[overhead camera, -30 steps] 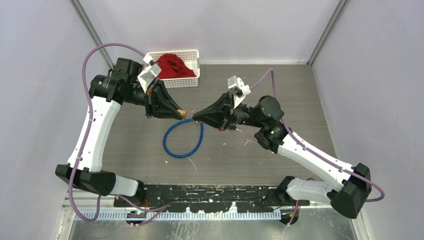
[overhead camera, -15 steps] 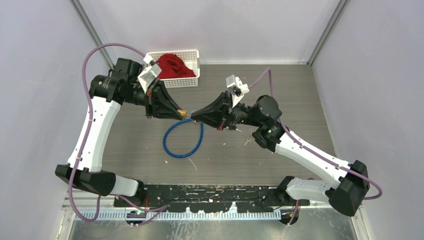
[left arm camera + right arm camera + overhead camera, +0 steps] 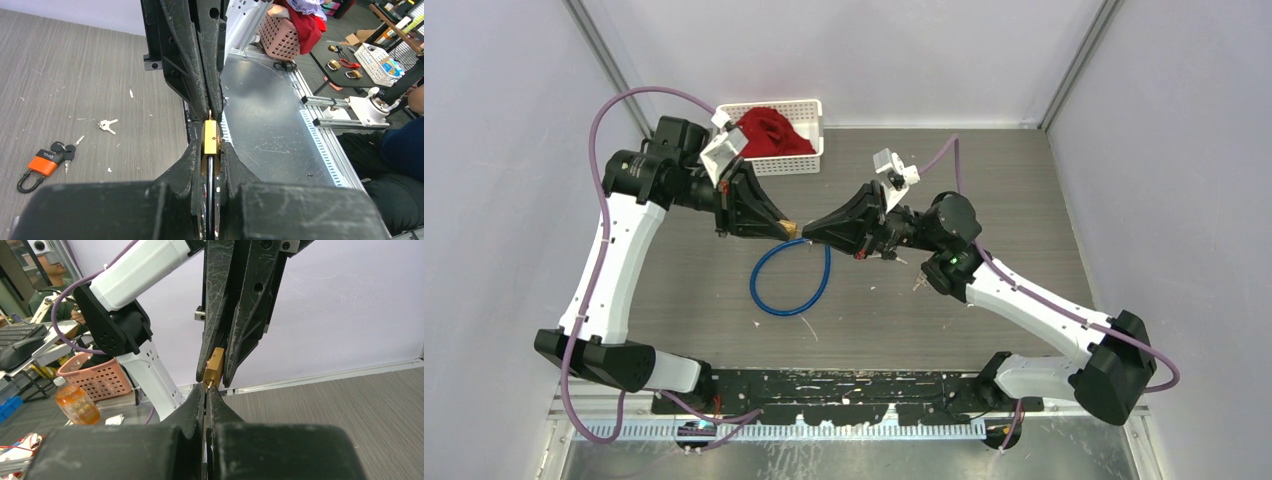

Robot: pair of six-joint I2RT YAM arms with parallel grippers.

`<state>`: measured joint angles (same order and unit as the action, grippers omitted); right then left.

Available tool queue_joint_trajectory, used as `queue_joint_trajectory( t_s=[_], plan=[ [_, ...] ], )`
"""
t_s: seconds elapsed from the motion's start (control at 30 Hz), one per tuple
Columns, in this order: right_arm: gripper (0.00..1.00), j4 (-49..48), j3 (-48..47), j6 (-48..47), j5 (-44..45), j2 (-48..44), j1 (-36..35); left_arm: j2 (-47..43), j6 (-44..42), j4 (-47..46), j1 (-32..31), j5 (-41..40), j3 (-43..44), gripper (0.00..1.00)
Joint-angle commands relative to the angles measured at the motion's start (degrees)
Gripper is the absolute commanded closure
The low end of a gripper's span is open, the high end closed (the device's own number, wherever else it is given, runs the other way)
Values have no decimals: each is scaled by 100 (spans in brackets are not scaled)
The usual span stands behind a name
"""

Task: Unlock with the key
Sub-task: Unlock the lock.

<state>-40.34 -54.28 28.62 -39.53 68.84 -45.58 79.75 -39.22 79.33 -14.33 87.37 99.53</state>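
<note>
A brass padlock hangs above the table, pinched in my left gripper. A separate blue cable loop lies on the table below. In the left wrist view the brass body sits between the shut fingers. My right gripper meets it tip to tip from the right. It is shut on the key, of which only a silver sliver shows at the padlock's lower face. The rest of the key is hidden between my right gripper's fingers.
A white basket holding a red cloth stands at the back left. An orange padlock with keys and loose keys lie on the grey surface to the right of the grippers. Walls close in on three sides.
My right arm has edged a little to the left, pressing its tip closer to the padlock. The left arm and the cable loop have stayed put.
</note>
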Motion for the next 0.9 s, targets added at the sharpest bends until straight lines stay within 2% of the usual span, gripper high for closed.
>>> queue_joint_trajectory(
  t_s=[0.0, 0.23, 0.5, 0.73, 0.77, 0.8, 0.87],
  plan=[
    [99, -711, 133, 174, 100, 35, 14, -148, 18, 73, -59, 1045, 151, 100],
    [99, -984, 187, 183, 226, 153, -64, -154, -58, 108, -84, 1045, 108, 100],
    [99, -971, -23, 11, 505, 507, -382, -136, -72, 133, -126, 1045, 184, 100],
    [98, -837, -206, 246, 738, 734, -394, -166, -76, 161, -150, 1042, 197, 100],
    [90, -786, -198, 319, 659, 716, -344, -175, -71, 162, -155, 1035, 173, 100],
    [76, -767, -172, 417, 532, 700, -274, -192, -73, 150, -148, 1036, 167, 100],
    [60, -817, -21, 677, 361, 553, -86, -201, -88, 146, -141, 1036, 128, 100]
  ],
)
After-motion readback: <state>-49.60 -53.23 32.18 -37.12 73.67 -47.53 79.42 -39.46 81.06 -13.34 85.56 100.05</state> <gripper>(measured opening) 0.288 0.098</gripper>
